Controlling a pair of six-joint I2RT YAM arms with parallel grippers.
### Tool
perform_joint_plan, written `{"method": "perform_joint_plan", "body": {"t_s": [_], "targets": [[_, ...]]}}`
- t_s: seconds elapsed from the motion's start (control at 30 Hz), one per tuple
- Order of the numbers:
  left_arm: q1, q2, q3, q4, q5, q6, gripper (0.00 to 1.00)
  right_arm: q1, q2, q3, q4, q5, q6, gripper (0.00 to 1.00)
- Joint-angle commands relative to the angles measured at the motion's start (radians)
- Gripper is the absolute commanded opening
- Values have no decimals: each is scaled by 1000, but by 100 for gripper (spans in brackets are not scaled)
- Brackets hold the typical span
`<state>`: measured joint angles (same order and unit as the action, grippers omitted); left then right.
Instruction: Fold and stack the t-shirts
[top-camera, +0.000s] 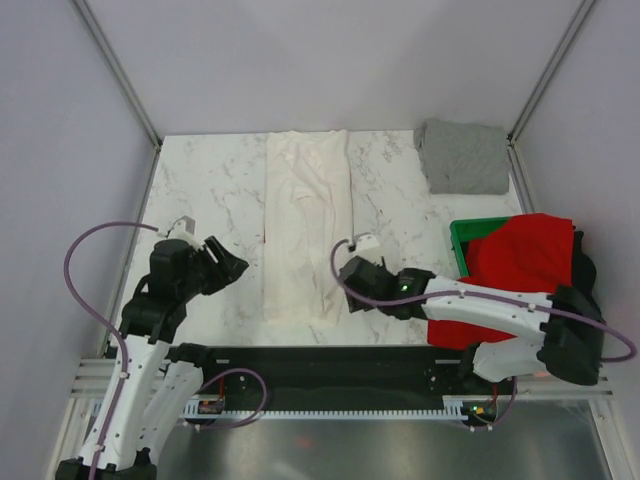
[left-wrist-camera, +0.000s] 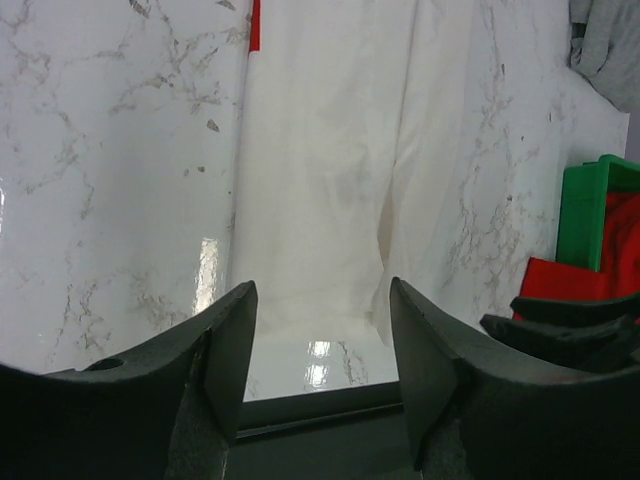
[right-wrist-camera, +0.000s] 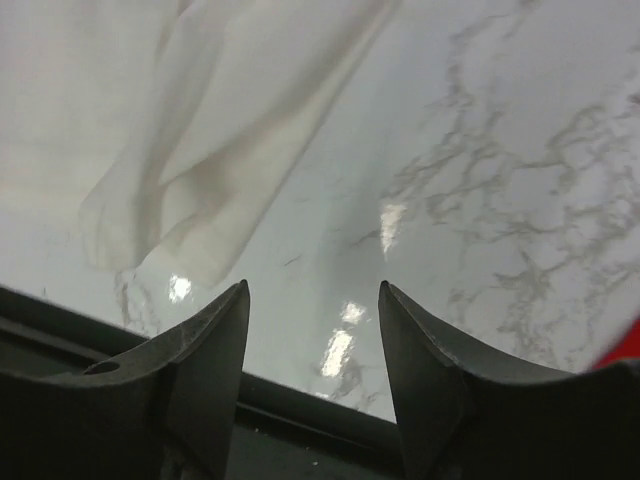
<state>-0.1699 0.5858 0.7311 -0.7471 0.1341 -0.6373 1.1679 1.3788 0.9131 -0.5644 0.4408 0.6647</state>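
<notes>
A large white t-shirt (top-camera: 306, 225) lies folded into a long strip down the middle of the marble table (top-camera: 200, 200). In the left wrist view the white t-shirt (left-wrist-camera: 330, 150) shows a sliver of red at its far left edge. My left gripper (top-camera: 234, 266) hovers open to the left of the strip's near end, with nothing between its fingers (left-wrist-camera: 322, 300). My right gripper (top-camera: 347, 282) is open and empty just off the strip's near right corner; that corner of the white t-shirt (right-wrist-camera: 200, 120) lies rumpled to the left of the gripper (right-wrist-camera: 313, 300). A grey folded t-shirt (top-camera: 462, 155) lies at the back right.
A green crate (top-camera: 462, 238) stands at the right with a red t-shirt (top-camera: 520, 262) draped over it and dark cloth (top-camera: 584, 268) behind it. The crate (left-wrist-camera: 580, 215) also shows in the left wrist view. The table's near edge runs close beneath both grippers.
</notes>
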Motion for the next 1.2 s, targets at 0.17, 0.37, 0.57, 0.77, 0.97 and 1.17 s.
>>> {"method": "perform_joint_plan", "body": {"t_s": [0.17,0.37,0.57,0.77,0.97,1.17], "targets": [[-8,29,-88,-8,25,-145,61,-142,-49,-155,222,-223,119,55],[-43,25,-114,-6,-10,-182,59,-146,37,-188,394,-327,182,55],[-144,34,-171,-20,-126,-309,59,-146,140,-194,488,-382,208,53],[-226,83,-233,-11,-168,-383,59,-152,134,-235,463,-340,211,29],[-324,92,-268,-9,-217,-458,58,-157,75,-267,420,-307,204,0],[-411,183,-314,54,-251,-509,58,-160,39,-266,408,-306,204,0]]}}
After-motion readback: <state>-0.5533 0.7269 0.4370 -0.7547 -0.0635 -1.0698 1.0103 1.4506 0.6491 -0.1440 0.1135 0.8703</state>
